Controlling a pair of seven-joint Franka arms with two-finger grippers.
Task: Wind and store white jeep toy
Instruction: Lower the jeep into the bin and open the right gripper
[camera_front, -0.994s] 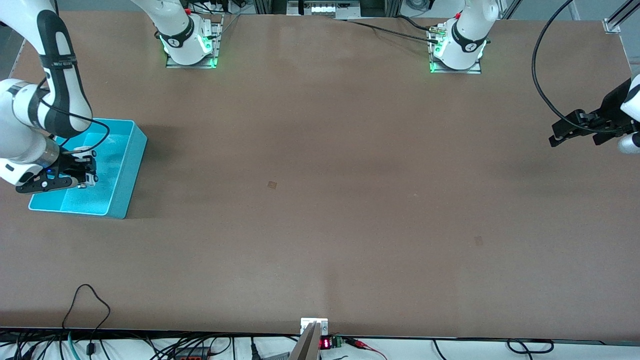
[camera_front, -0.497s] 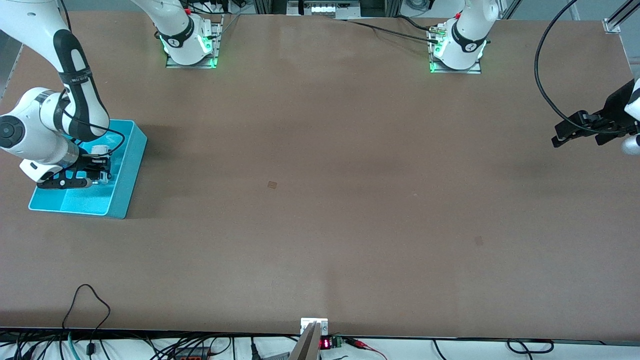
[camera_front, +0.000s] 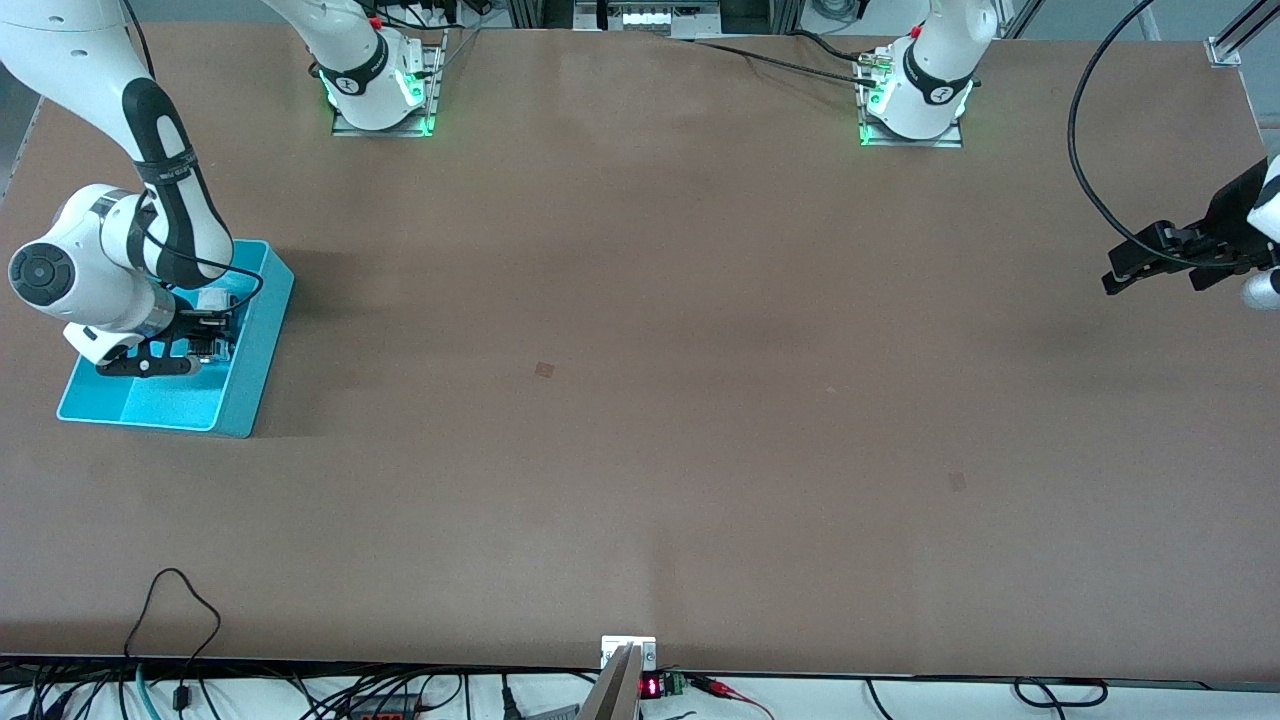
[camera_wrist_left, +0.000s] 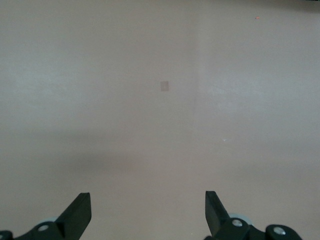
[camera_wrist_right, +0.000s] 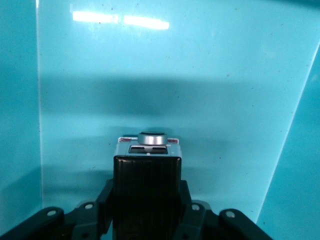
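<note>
Your right pincer (camera_front: 212, 335) is clenched on the white jeep toy (camera_wrist_right: 147, 150), holding it inside the cyan bin (camera_front: 255, 350). Your left pincer (camera_wrist_left: 148, 215) waits released over the bare desk (camera_front: 640, 400).

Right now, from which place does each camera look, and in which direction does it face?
Front view: high across the table, facing the robots; shows both arms, the right gripper over the cyan bin, the left gripper waiting open over the table.
Left wrist view: on the left wrist, facing the bare table; its own two fingertips show.
Right wrist view: on the right wrist, facing into the bin; its gripper is shut on the white jeep toy.
Shared: front and right wrist views both show the bin.
</note>
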